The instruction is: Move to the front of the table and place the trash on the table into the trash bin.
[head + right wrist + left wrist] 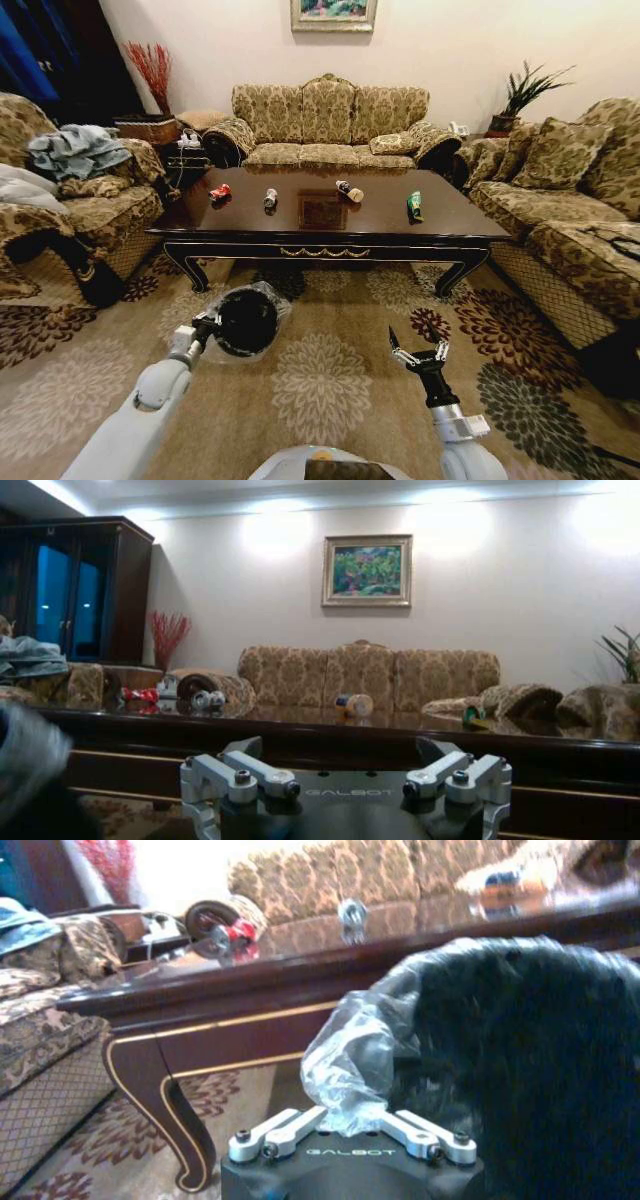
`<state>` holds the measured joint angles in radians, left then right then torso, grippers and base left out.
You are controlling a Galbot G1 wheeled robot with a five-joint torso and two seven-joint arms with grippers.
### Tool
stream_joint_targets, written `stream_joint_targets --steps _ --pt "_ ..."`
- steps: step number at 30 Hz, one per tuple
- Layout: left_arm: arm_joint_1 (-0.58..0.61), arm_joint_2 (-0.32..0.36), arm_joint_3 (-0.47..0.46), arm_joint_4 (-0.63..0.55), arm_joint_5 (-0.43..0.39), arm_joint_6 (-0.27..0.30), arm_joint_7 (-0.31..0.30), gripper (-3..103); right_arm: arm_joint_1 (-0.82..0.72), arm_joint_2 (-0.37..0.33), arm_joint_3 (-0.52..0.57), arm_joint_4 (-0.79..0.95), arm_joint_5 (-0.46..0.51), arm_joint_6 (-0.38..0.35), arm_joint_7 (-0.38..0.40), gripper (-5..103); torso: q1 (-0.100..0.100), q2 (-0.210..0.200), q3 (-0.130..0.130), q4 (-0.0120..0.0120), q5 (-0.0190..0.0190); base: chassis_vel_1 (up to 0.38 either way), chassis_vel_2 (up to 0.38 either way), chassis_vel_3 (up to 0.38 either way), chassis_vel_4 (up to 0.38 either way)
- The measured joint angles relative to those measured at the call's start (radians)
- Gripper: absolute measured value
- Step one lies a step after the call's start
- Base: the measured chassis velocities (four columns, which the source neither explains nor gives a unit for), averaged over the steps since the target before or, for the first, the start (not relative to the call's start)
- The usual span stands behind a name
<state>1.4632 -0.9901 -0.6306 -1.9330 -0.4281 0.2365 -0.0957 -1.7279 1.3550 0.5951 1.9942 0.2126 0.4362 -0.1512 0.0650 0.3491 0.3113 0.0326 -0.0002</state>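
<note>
Overhead, the head view takes in the whole counter (330, 235): dark, glossy, curved legs, gold trim, square inlay at centre. Four pieces of trash lie on it in a loose row, well apart from each other: one red can (220, 192) at the left, one silver can (270, 199) next, one dark bottle (349, 191) with a white cap right of centre, one green packet (414, 206) at the far right.

Left gripper (204, 328) is out front over the carpet, short of the counter's near edge, carrying one bin (246, 320) roughly upright, its black mouth facing up. The left wrist view adds the detail: the fingers (268, 1137) are pinched on the crinkly clear bag at the bin's (530, 1065) rim, bag bunched between them. The same view sees the counter (240, 1009) edge-on, one curved leg, the red can (232, 933) and the silver can (351, 912) on top.

Right gripper (421, 355) hovers low over the carpet, near the counter's front and well apart from the trash, fingers (245, 772) spread, nothing between them. Its wrist view looks level across the counter (330, 739) top: red can (140, 695), silver can (207, 699), dark bottle (353, 704), green packet (472, 717), with one sofa behind.
</note>
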Motion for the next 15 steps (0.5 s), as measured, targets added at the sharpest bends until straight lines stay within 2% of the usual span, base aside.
stream_joint_targets --steps 3,4,6,7,10,11,13,15 --pt "0.022 0.008 -0.027 -0.03 -0.018 0.015 -0.001 0 0.002 0.0 0.006 0.007 0.01 0.002 0.0 100 0.0 0.0 0.0 -0.0003 0.0001 0.0 0.0 0.0 0.0" --pt "0.037 0.012 -0.05 -0.044 -0.022 0.034 0.009 0 0.007 -0.001 0.009 0.013 0.01 0.004 -0.001 100 0.0 0.0 0.0 -0.0003 0.0002 0.0 0.0 0.0 0.0" --pt "0.077 0.028 -0.102 -0.077 -0.05 0.108 0.047 0 0.022 -0.008 0.011 0.023 0.008 0.01 -0.009 100 0.0 0.0 0.0 0.0004 0.0003 0.0 0.0 0.0 0.0" --pt "0.077 0.028 -0.102 -0.077 -0.05 0.108 0.047 0 0.022 -0.008 0.011 0.023 0.008 0.01 -0.009 100 0.0 0.0 0.0 0.0004 0.0003 0.0 0.0 0.0 0.0" --pt "0.119 0.086 -0.166 -0.12 -0.132 0.27 0.113 0 0.042 -0.022 0.012 0.047 0.003 0.005 -0.02 100 0.0 0.0 0.0 0.0001 -0.0001 0.0 0.0 0.0 0.0" --pt "0.119 0.086 -0.166 -0.12 -0.132 0.27 0.113 0 0.042 -0.022 0.012 0.047 0.003 0.005 -0.02 100 0.0 0.0 0.0 0.0001 -0.0001 0.0 0.0 0.0 0.0" --pt "0.128 0.124 -0.207 -0.138 -0.168 0.339 0.133 0 0.05 -0.028 0.011 0.063 0.004 0.0 -0.024 100 0.0 0.0 0.0 0.0002 0.0002 0.0 0.0 0.0 0.0" --pt "0.131 0.147 -0.248 -0.159 -0.19 0.379 0.153 0 0.05 -0.031 0.011 0.08 0.007 -0.002 -0.026 100 0.0 0.0 0.0 0.0 0.0003 0.0 0.0 0.0 0.0"
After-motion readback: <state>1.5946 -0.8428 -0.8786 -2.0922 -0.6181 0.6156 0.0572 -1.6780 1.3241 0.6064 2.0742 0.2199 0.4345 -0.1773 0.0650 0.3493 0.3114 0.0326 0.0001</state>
